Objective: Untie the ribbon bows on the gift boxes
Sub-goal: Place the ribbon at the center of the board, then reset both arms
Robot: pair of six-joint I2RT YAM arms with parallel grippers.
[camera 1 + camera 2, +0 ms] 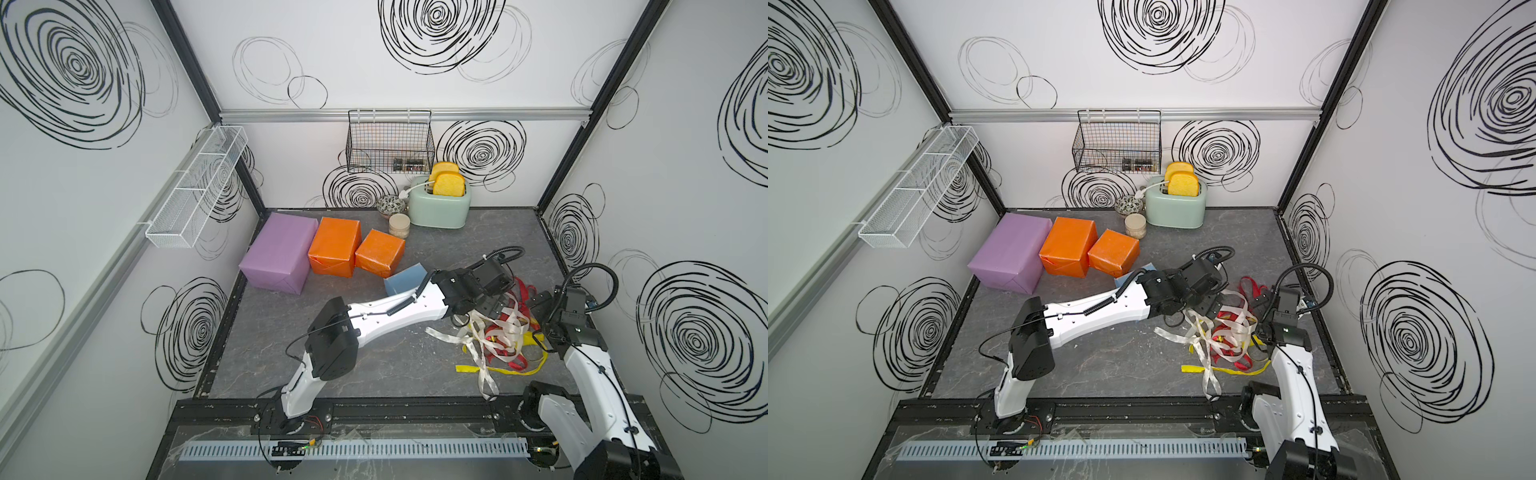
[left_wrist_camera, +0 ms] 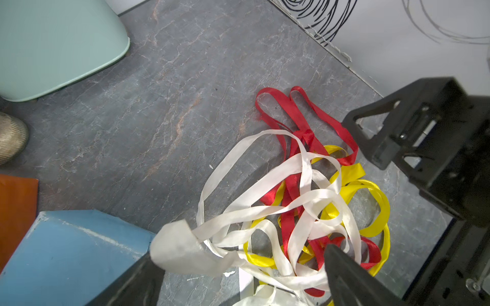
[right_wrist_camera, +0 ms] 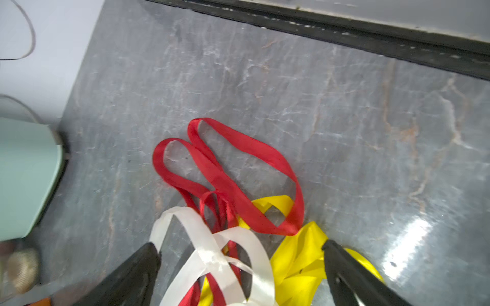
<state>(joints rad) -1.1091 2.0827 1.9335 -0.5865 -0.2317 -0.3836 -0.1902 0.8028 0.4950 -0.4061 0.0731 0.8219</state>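
Four loose satin ribbons, two white-silvery, one dark red and one yellow, lay tangled in one heap under both grippers. The red one showed a knot with two loops just ahead of the fingertips. The left gripper stood wide open, with a white strip draped over one fingertip and nothing clamped. The right gripper gaped equally wide, white and yellow strands lying loose between its jaws. A small light-blue paper-wrapped cube sat just beside the left gripper. Beyond that arm an orange cube, a medium orange box and a large lilac box stood in a row. All rested on a grey marbled tabletop enclosed by white walls with black swirls.
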